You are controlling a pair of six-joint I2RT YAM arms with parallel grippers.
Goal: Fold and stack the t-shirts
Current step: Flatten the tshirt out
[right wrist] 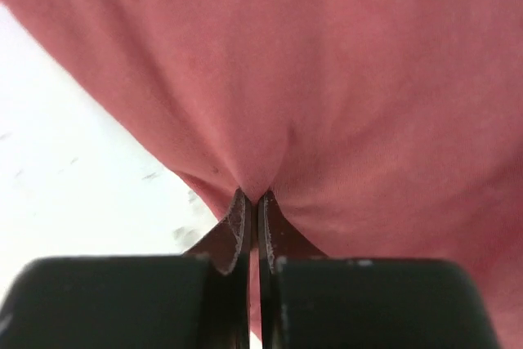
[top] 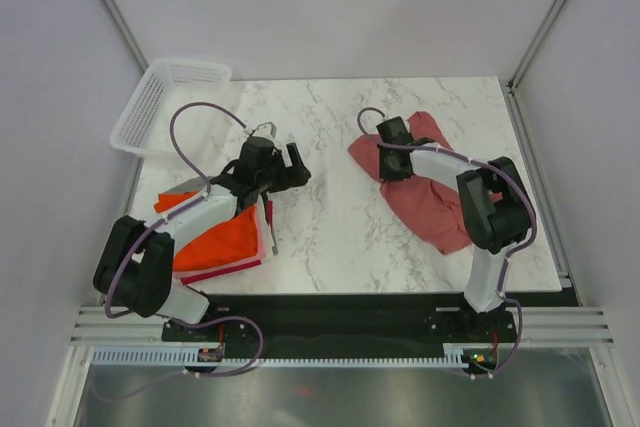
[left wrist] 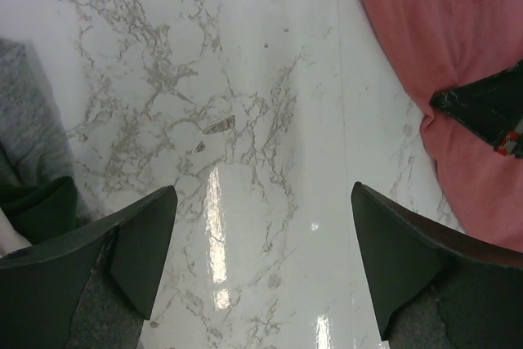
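A dusty pinkish-red t-shirt (top: 432, 202) lies crumpled on the right of the marble table (top: 330, 207). My right gripper (top: 392, 162) sits at its left edge, shut on a pinched fold of this t-shirt (right wrist: 327, 79). At the left lies a pile of folded t-shirts with a bright orange-red one (top: 222, 242) on top and grey (top: 178, 190) and pink/white edges showing. My left gripper (top: 288, 169) hovers past that pile's far right corner, open over bare marble, nothing between its fingers (left wrist: 139, 239). The pinkish-red t-shirt (left wrist: 445, 30) shows at the upper right of the left wrist view.
A white plastic mesh basket (top: 165, 102) stands at the table's back left corner, partly over the edge. Grey cloth (left wrist: 29, 132) lies at the left of the left wrist view. White walls enclose the table on three sides.
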